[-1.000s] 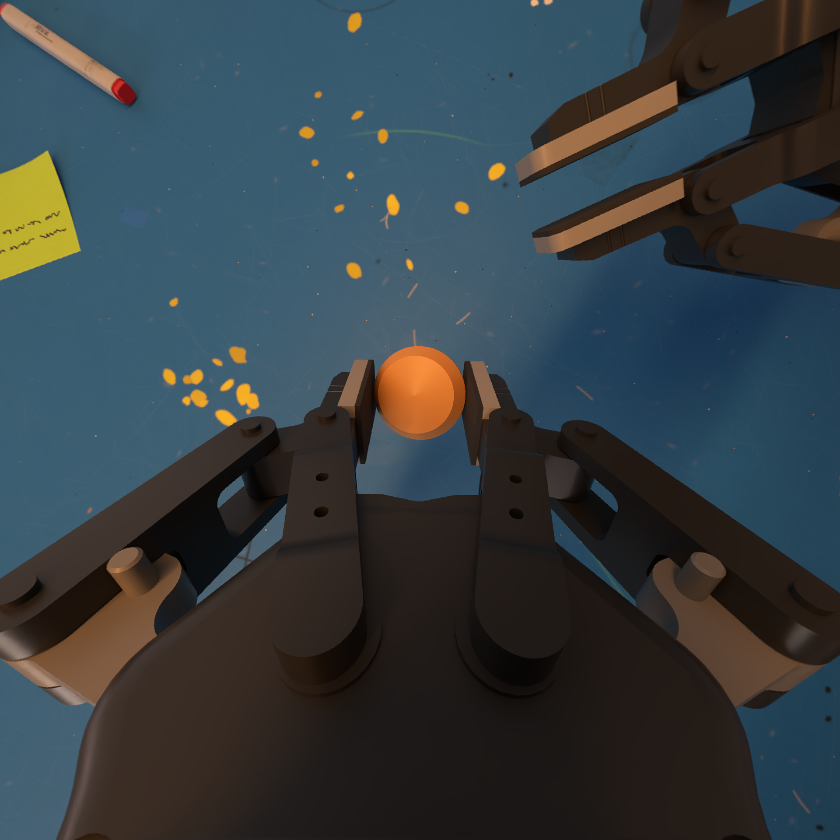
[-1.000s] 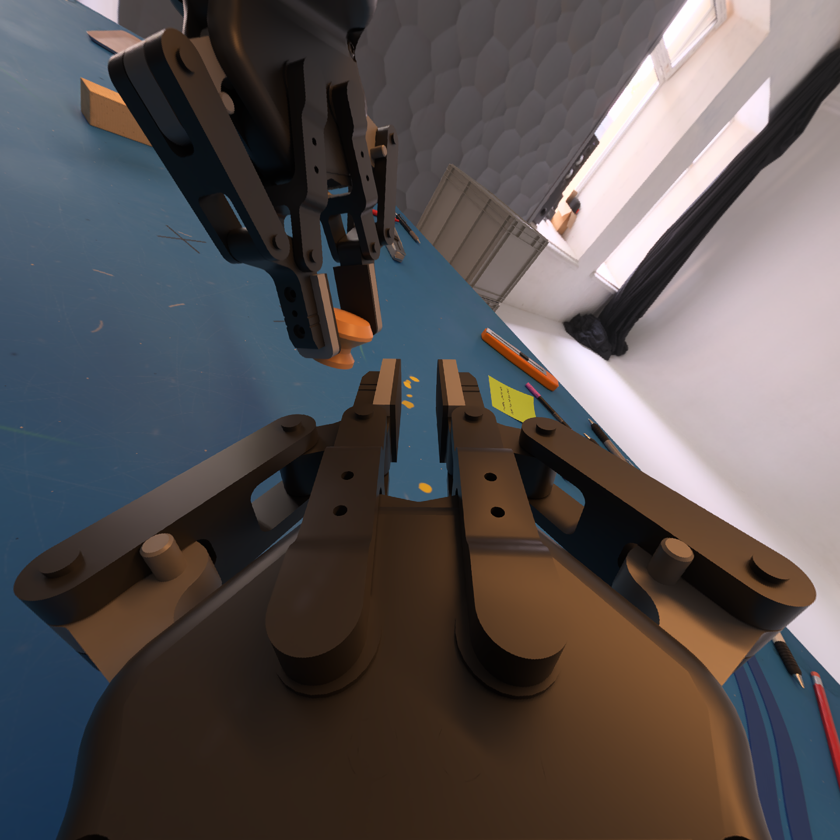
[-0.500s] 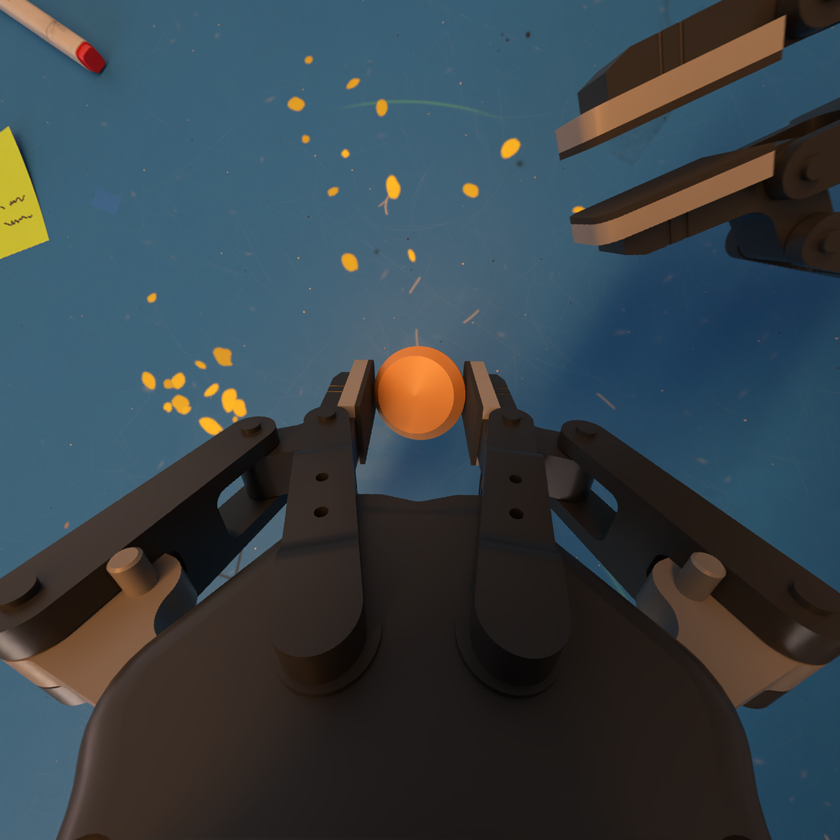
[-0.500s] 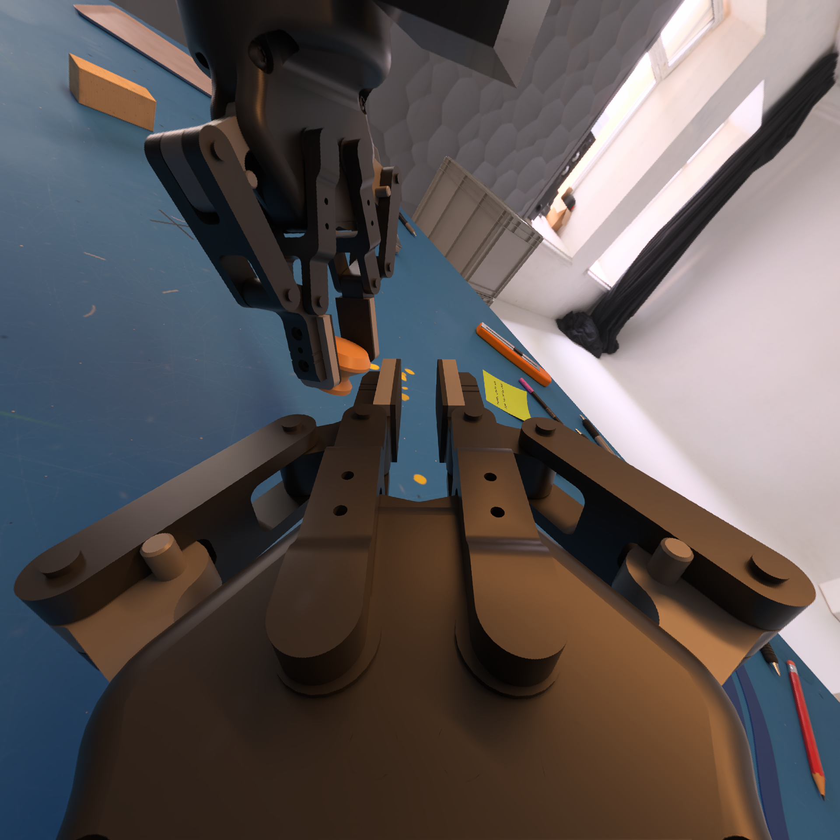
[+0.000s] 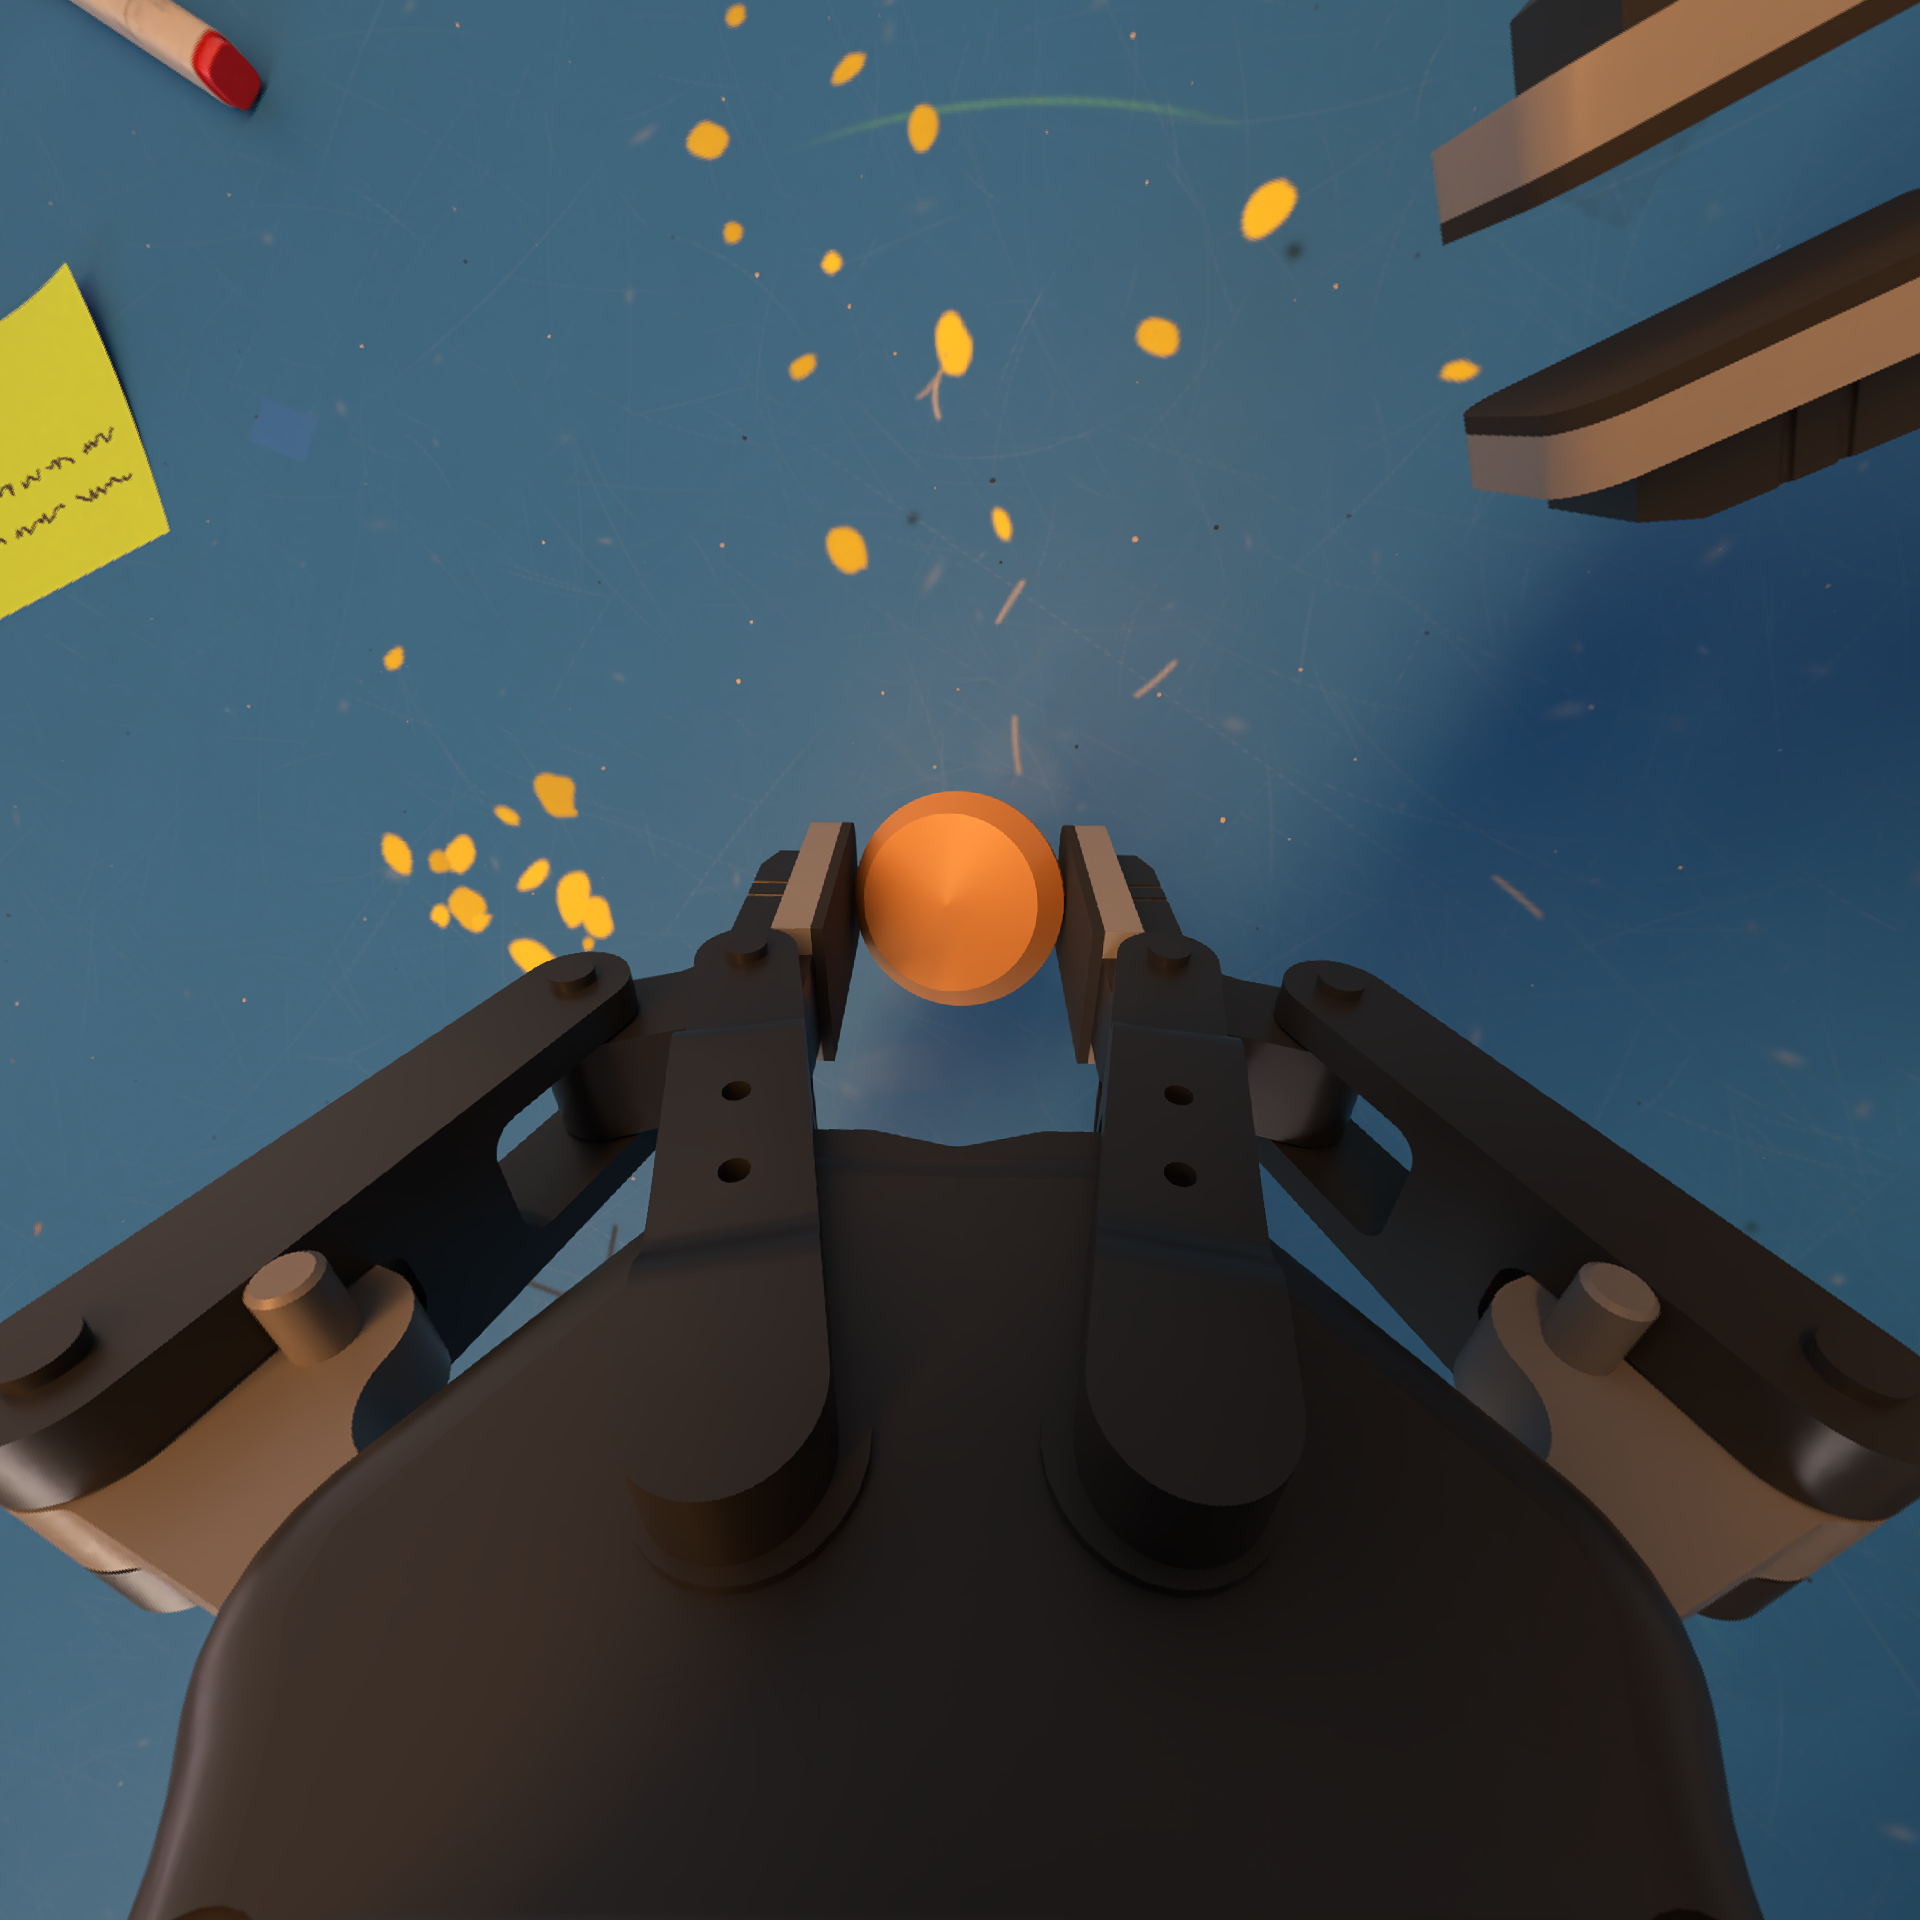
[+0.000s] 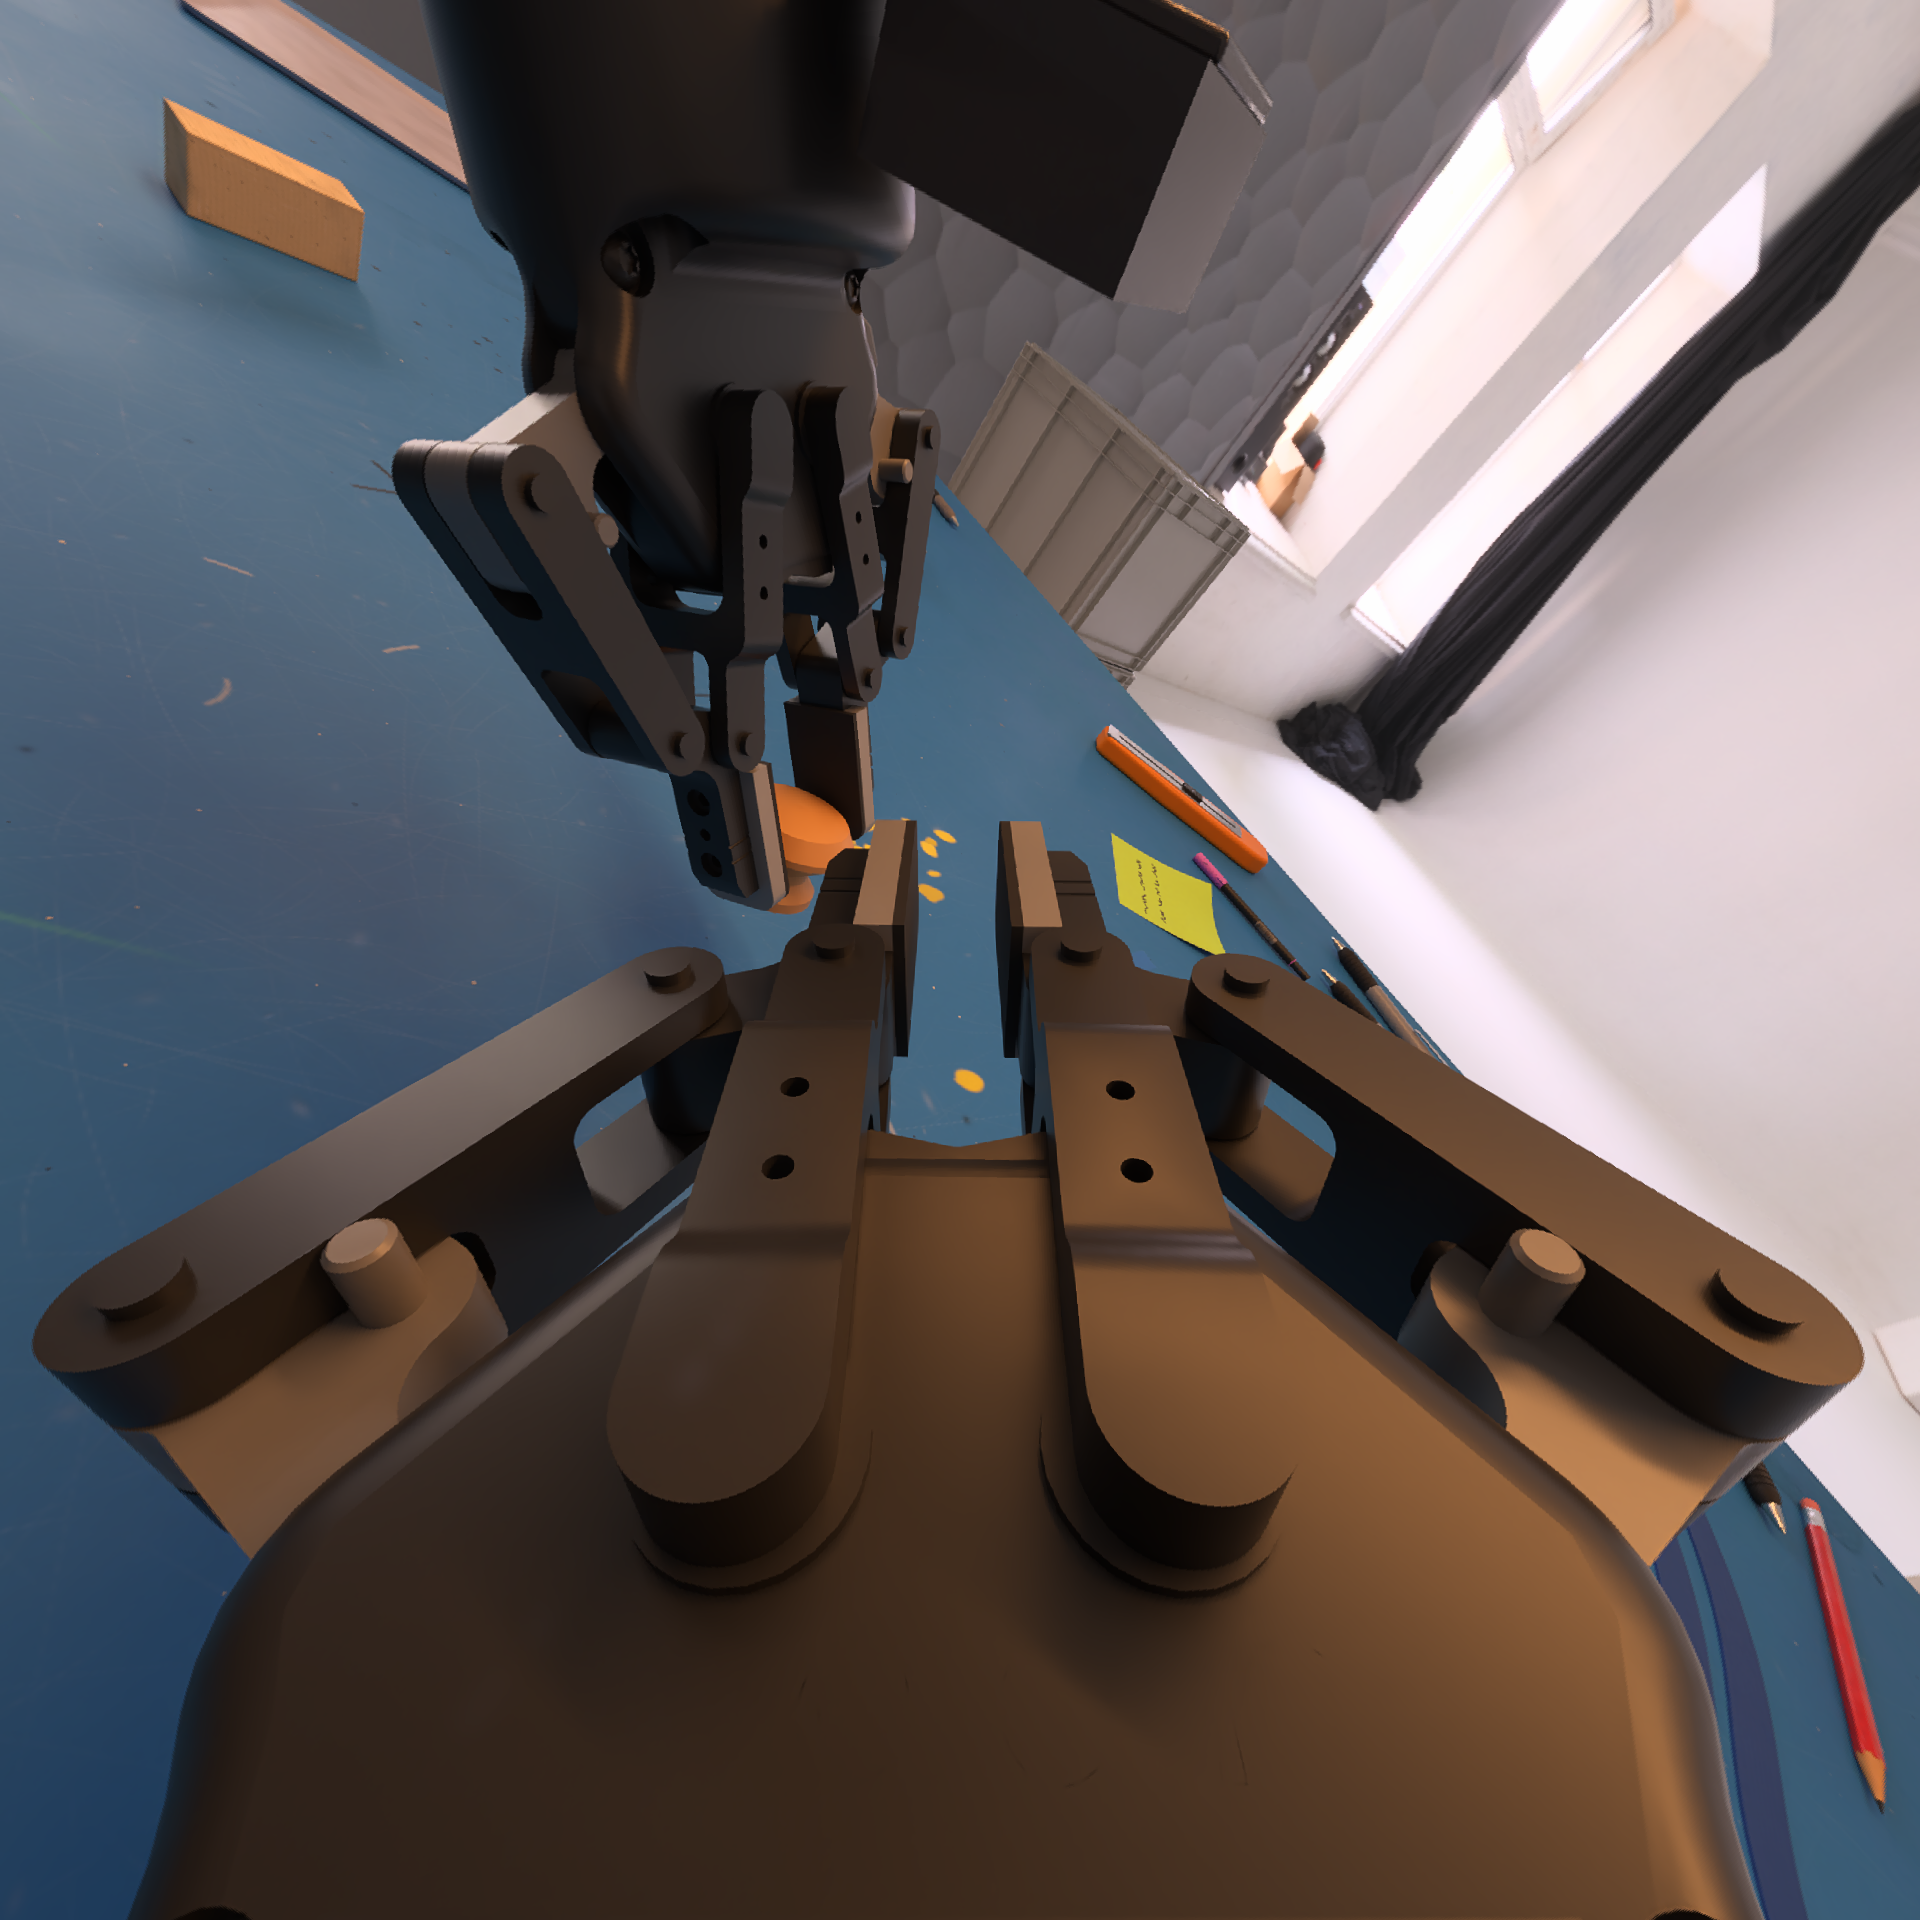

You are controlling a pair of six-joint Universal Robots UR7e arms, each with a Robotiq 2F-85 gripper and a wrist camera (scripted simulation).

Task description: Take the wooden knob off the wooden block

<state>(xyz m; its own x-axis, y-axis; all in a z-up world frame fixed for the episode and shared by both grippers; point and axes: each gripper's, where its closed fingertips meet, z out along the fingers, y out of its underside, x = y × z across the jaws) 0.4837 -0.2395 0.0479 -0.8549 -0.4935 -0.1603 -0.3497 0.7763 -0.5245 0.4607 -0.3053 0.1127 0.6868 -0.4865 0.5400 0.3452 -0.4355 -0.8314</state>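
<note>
Wooden knob [image 5: 956,899] between left jaws, airborne

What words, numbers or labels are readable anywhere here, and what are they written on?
Nothing here can be read as text.
Yellow sticky note: two rows of dark handwritten squiggles, not legible as words in either view.
Orange cutter: any marking is too small to read.
Red-tipped stick, red pencil, wooden block, wooden knob: no writing visible.
</note>
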